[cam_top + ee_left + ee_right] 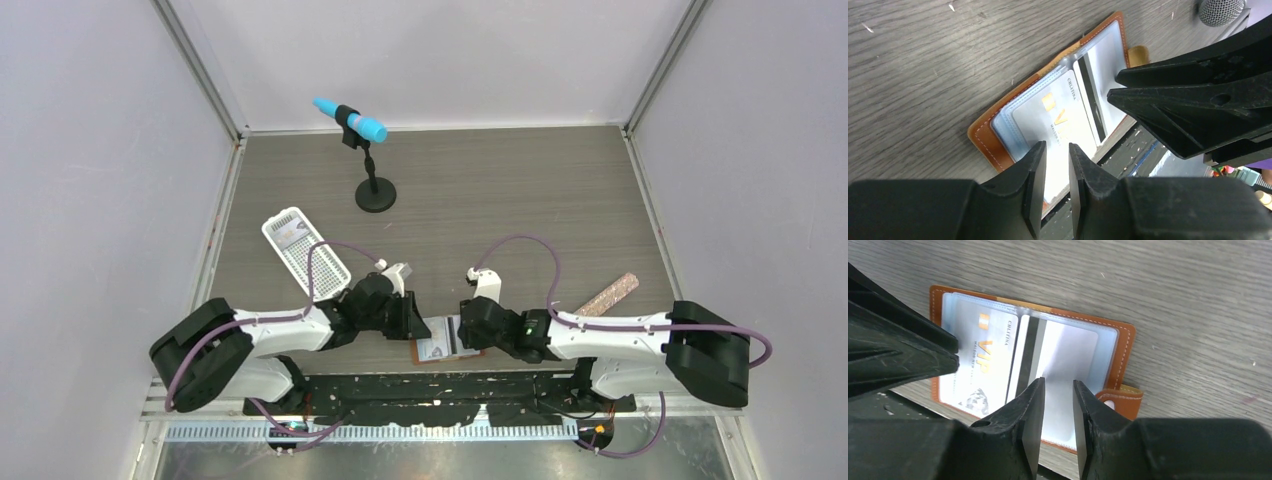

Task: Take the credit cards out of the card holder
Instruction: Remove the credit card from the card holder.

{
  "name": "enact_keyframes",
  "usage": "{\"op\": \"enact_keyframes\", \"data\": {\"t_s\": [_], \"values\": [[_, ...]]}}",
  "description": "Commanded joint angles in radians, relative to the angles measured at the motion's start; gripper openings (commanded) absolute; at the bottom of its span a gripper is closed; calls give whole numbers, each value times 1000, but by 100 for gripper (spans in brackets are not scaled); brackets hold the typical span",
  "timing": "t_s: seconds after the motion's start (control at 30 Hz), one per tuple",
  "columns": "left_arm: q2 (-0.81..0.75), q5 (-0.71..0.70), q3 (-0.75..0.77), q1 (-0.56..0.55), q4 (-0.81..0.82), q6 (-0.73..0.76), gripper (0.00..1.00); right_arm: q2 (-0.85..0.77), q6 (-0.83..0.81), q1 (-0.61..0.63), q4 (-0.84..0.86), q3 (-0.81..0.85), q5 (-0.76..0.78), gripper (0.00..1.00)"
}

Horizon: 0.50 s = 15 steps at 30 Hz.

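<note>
Left hand (1057,167): your jaws are narrow, a slim gap over the VIP card (1048,117) | card holder (446,349): lies open at the near edge of the desk (500,190), both cards in its sleeves | right hand (1057,407): narrow gap over the striped card (1068,352); possibly touching it, you can't tell from here.

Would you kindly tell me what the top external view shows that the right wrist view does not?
Only top external: the microphone, the white tray, the brown strip. Only right wrist: the print on the VIP card, the black stripe on the second card. Both: the open card holder, with the left pincer and right pincer over it.
</note>
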Motion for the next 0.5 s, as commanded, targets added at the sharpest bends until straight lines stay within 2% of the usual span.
{"op": "enact_keyframes", "data": {"t_s": [0.0,0.17,0.33,0.47], "values": [[58,3,14,-5,68,35,25,-24,36,-3,49,-44,28,34],[102,2,32,-8,66,40,25,-62,59,-4,62,-99,28,31],[81,-10,43,-20,52,24,25,-91,65,-5,78,-126,24,31],[37,-40,74,-54,22,15,30,-92,68,-6,85,-135,21,31]]}}
